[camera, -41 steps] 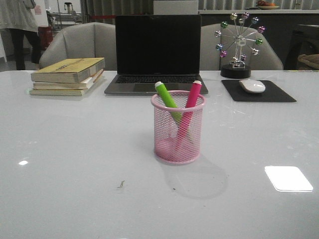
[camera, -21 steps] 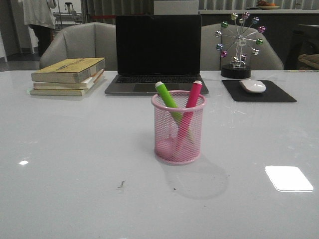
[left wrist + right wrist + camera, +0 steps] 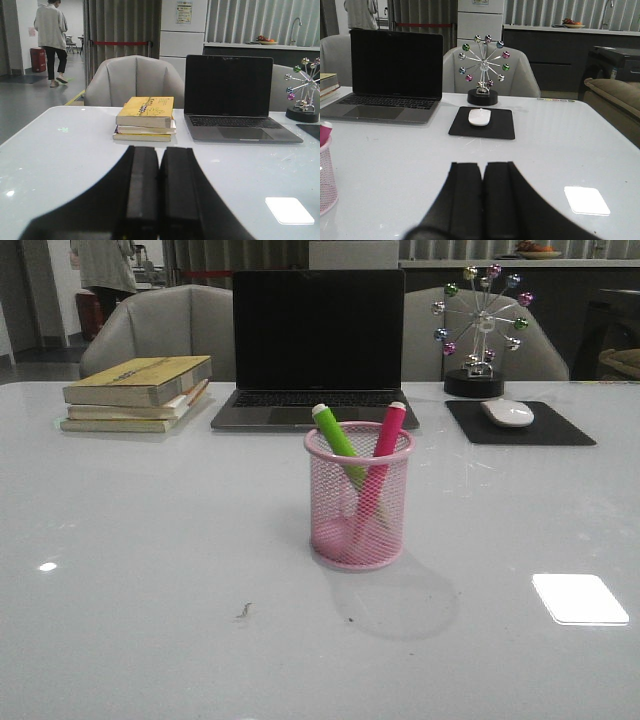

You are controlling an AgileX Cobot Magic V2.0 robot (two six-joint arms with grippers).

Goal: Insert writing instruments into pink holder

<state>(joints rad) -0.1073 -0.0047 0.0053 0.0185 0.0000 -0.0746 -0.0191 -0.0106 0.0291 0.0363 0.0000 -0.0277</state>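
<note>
Lime green marker (image 3: 335, 432) and hot pink marker (image 3: 386, 432) leaning inside pink wire-mesh cylindrical cup (image 3: 358, 498). Left gripper (image 3: 159, 200) and right gripper (image 3: 483, 197) both clenched, empty.

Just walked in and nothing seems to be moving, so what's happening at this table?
Nothing is being handled. The green marker and the pink marker both stand leaning inside the pink holder. The left gripper and right gripper are both shut, empty and away from it.
</note>
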